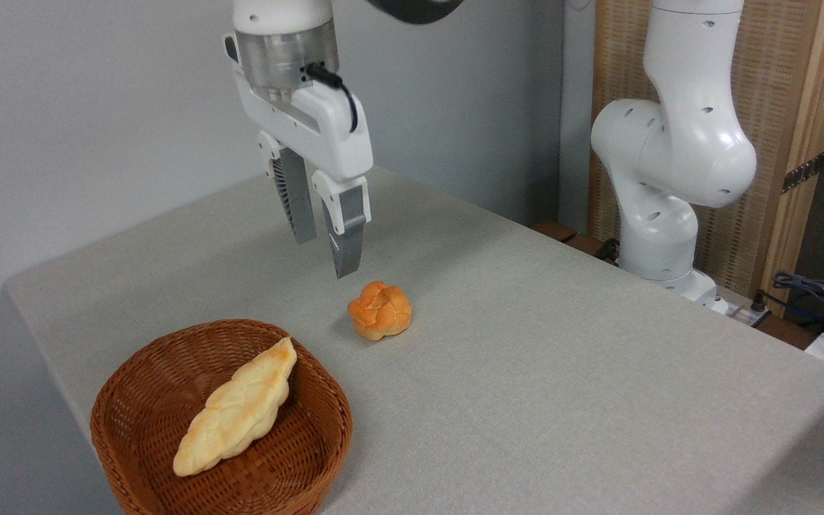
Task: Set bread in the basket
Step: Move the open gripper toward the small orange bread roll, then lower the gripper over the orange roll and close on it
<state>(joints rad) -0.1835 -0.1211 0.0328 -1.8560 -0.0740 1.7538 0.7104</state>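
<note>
Orange-golden knotted bun (379, 310) just below and slightly right of the 2-finger gripper (326, 250), untouched on the grey table (562, 372).

Grey fingertips fully spread, pinching nothing, hovering above the bun. Near to its lower left, the reddish-brown woven wicker basket (133, 400), already holding 1 long pale braided loaf (237, 408). Next, probably: small shift right, then straight descent.

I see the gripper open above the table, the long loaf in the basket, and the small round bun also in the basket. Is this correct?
Not quite: the camera view shows the small round bun on the table, outside the basket. The gripper is open and the long loaf lies in the basket.
</note>
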